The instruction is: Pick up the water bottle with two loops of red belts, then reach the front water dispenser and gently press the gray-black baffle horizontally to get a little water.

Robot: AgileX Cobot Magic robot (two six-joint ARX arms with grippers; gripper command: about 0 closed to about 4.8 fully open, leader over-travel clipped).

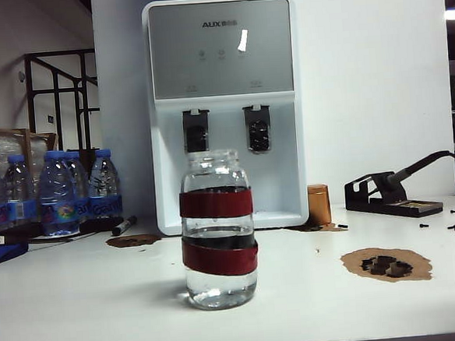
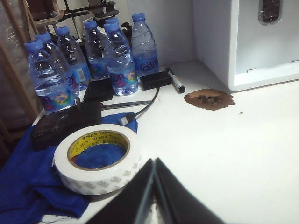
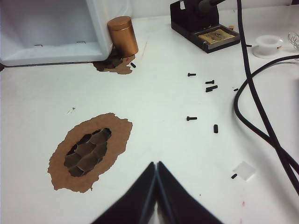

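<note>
Meanwhile the water bottle [image 1: 218, 230] stands upright mid-table before the water dispenser [image 1: 225, 108], below its baffle [image 1: 196, 130]. Well apart from it, the left gripper [image 2: 154, 161] and right gripper [image 3: 156, 164] hover pinched closed, empty.

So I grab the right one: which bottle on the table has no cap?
The clear glass water bottle with two red bands, standing alone in front of the water dispenser. The plastic bottles at left are all blue-capped.
</note>
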